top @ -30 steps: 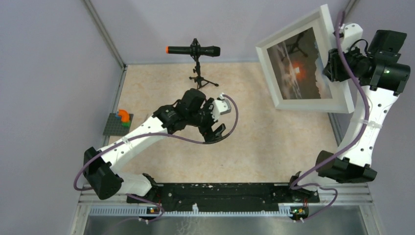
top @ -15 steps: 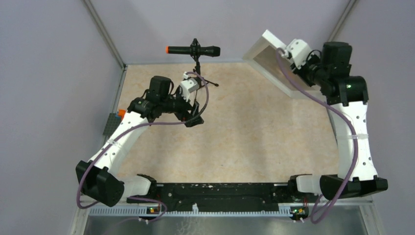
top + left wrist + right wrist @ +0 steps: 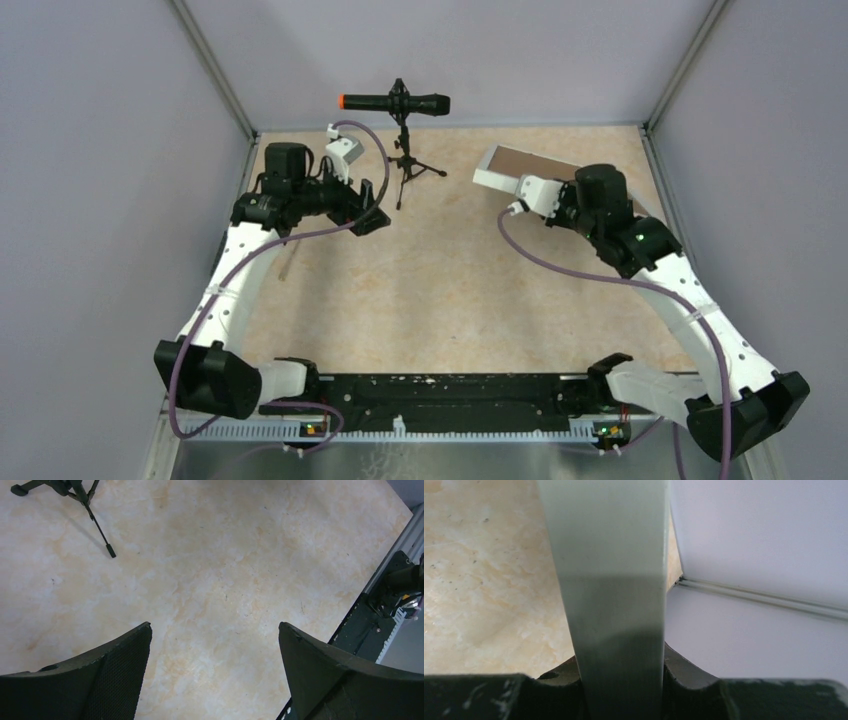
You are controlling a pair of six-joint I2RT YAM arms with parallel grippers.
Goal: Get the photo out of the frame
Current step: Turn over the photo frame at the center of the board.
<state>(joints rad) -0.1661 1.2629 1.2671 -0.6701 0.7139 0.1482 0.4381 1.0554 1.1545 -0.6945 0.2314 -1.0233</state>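
The white frame (image 3: 492, 180) is at the back right, tilted low over the table with its brown backing board (image 3: 520, 163) facing up. The photo is hidden on the underside. My right gripper (image 3: 570, 197) is shut on the frame's near edge. In the right wrist view the white edge of the frame (image 3: 609, 555) runs straight up between the jaws of the right gripper (image 3: 621, 680). My left gripper (image 3: 370, 215) is open and empty at the back left, far from the frame. In the left wrist view the left gripper (image 3: 215, 630) has its two black fingers wide apart over bare table.
A black microphone (image 3: 400, 103) with an orange tip stands on a small tripod (image 3: 85, 500) at the back middle, close to the left gripper. Grey walls close in the back and both sides. The black mounting rail (image 3: 390, 595) runs along the near edge.
The right arm swung the frame down and to the left, turning it from photo side up to brown back up. The left arm drew back to the far left.
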